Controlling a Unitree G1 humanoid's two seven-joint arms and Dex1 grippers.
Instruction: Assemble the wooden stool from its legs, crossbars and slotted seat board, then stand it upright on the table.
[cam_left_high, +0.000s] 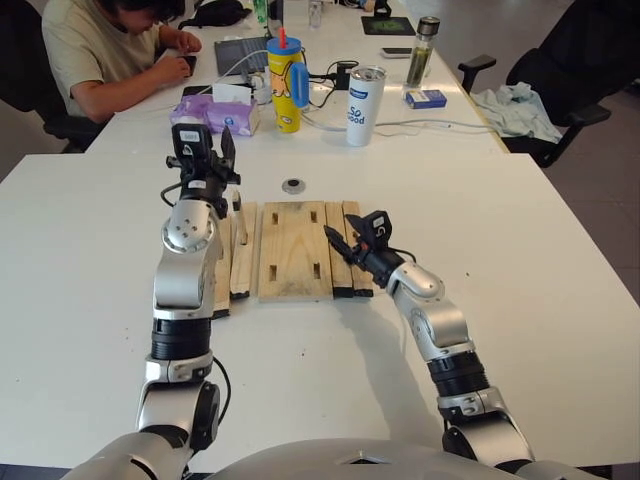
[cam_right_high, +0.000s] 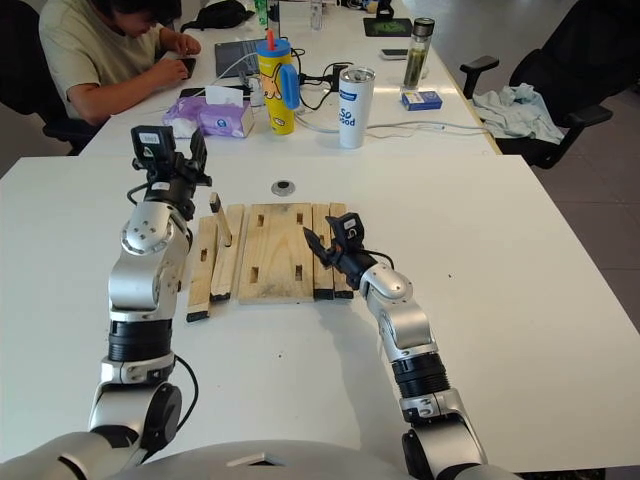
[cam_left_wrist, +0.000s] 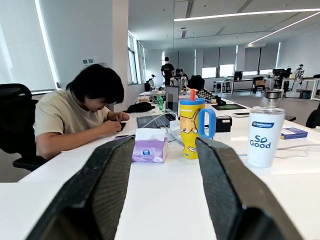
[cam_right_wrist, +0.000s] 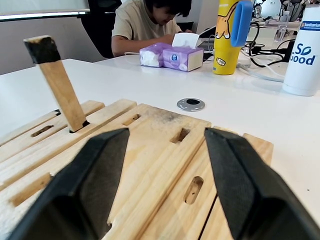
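Note:
The slotted seat board (cam_left_high: 293, 250) lies flat mid-table. Two leg planks (cam_left_high: 232, 262) lie along its left side, and two more planks (cam_left_high: 347, 255) along its right. A short dark-tipped crossbar (cam_right_wrist: 57, 82) stands tilted in a slot of a left plank. My left gripper (cam_left_high: 205, 160) is raised above the far end of the left planks, open with nothing between its fingers (cam_left_wrist: 100, 195). My right gripper (cam_left_high: 340, 243) hovers low over the right planks and the seat board's right edge, open and empty, its fingers (cam_right_wrist: 100, 180) spread over the board.
A round metal grommet (cam_left_high: 293, 185) sits in the table just beyond the board. On the far table stand a tissue pack (cam_left_high: 215, 115), a yellow cup (cam_left_high: 285, 85) and a white tumbler (cam_left_high: 365, 105). Bare tabletop lies to the right and front.

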